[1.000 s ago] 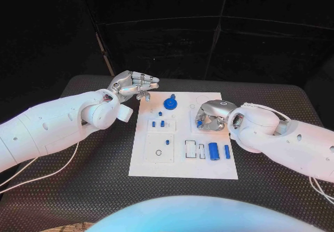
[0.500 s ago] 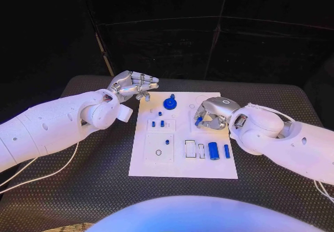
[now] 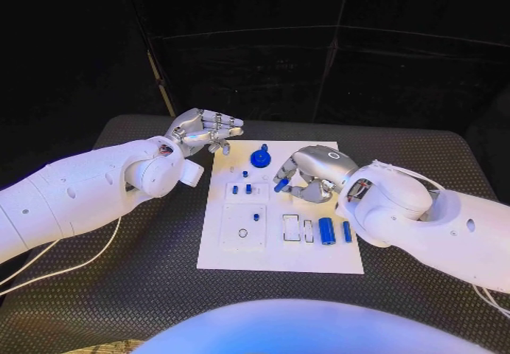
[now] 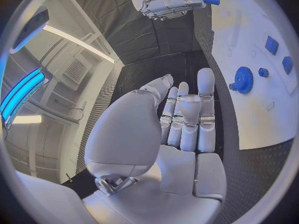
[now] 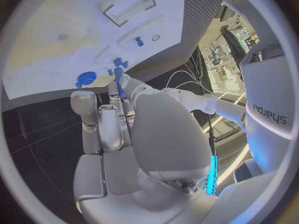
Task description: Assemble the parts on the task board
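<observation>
Right hand point(image 3: 306, 175), holding a small blue part point(image 3: 281, 185), hangs over the middle of the task board point(image 3: 278, 254), blocking approach there. Left hand point(image 3: 204, 130) sits off the board's far left corner, beside the blue gear point(image 3: 260, 157). Near half of the board and the table point(image 3: 127, 287) flanking it lie open.

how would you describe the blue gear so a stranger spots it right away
Find the white board in the middle of the black table. Near its far edge, towards the left hand, sits the blue gear. It is round and toothed; the other blue pieces are small pegs and bars.
</observation>
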Robot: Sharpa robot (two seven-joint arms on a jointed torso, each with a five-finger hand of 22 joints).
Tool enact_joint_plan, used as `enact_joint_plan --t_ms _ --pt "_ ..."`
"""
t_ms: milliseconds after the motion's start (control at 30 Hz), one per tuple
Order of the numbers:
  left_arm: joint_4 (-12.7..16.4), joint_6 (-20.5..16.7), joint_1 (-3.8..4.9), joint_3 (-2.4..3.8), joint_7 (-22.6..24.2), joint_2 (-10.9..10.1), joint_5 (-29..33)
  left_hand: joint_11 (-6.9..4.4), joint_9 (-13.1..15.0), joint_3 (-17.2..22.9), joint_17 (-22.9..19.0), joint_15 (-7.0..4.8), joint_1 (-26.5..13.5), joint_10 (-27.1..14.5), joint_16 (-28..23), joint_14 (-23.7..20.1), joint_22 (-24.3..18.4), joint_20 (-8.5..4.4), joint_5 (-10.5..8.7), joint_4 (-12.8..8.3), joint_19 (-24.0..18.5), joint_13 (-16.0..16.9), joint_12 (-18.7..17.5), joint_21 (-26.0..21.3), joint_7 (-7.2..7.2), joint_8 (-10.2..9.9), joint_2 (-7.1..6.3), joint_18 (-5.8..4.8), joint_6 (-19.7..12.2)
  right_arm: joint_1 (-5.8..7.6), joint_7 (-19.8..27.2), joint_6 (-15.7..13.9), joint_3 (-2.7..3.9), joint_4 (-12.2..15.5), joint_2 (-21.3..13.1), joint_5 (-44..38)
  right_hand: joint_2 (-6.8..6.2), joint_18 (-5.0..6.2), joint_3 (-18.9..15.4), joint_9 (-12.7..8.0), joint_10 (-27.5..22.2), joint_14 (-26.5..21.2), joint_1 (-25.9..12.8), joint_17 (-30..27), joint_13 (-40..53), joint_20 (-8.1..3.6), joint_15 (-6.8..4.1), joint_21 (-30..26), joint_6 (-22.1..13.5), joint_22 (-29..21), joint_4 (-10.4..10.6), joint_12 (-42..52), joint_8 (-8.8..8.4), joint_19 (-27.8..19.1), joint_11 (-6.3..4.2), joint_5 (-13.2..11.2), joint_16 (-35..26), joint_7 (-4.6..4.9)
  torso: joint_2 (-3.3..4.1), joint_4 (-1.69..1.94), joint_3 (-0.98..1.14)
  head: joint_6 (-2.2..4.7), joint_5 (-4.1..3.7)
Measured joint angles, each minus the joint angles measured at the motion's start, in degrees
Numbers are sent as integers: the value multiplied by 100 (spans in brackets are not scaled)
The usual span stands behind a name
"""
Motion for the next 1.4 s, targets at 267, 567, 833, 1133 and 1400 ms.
enact_joint_plan --t_ms 267,567,833,1133,1400 --pt "-12 3 -3 0 -1 32 0 0 0 0 0 0 0 0 0 0 0 0 0 0 0 0 0 0 0 0 0 0 0 -11 257 -5 -287 -191 637 163 -4 1 25 -8 11 0 -67 -26 0 0 0 0 -1 -30 -25 -35 -21 0 -10 35 0 0 4 9 -3 -26 34" --pt "-23 7 -1 0 0 64 1 0 0 0 0 0 0 0 0 0 0 0 0 0 0 1 0 0 0 0 0 -1 0 -35 528 160 -539 -481 994 261 -35 1 40 -11 11 0 -98 -26 0 0 0 0 -1 -44 -41 -57 -29 0 -10 36 0 1 4 2 -5 -69 90" --pt "-37 12 0 0 -1 79 1 0 0 0 -2 0 0 0 0 0 0 0 0 0 0 1 0 -25 0 0 0 -1 0 -40 562 431 -641 -690 1107 216 -37 1 40 -15 10 0 -158 -38 0 0 0 0 -3 -53 -41 -84 -35 0 -10 36 0 0 4 -4 3 -90 103" --pt "-51 21 0 0 -1 96 1 0 0 0 -6 0 0 0 0 0 0 0 0 0 0 1 0 -26 0 0 0 -1 0 -40 493 676 -661 -788 1160 55 -43 1 39 -21 10 0 -165 -39 0 0 1 0 -9 -58 -41 -84 -49 0 -9 36 0 -5 2 -5 8 -110 106" --pt "-63 27 0 0 -4 103 1 0 0 0 -5 0 0 0 0 0 0 0 0 0 0 -4 0 -26 0 0 0 -1 0 -37 444 860 -692 -803 1189 -48 -44 1 39 -13 9 0 -164 -50 0 0 1 0 -12 -58 -42 -85 -50 0 -9 35 0 -7 2 -7 8 -117 111"
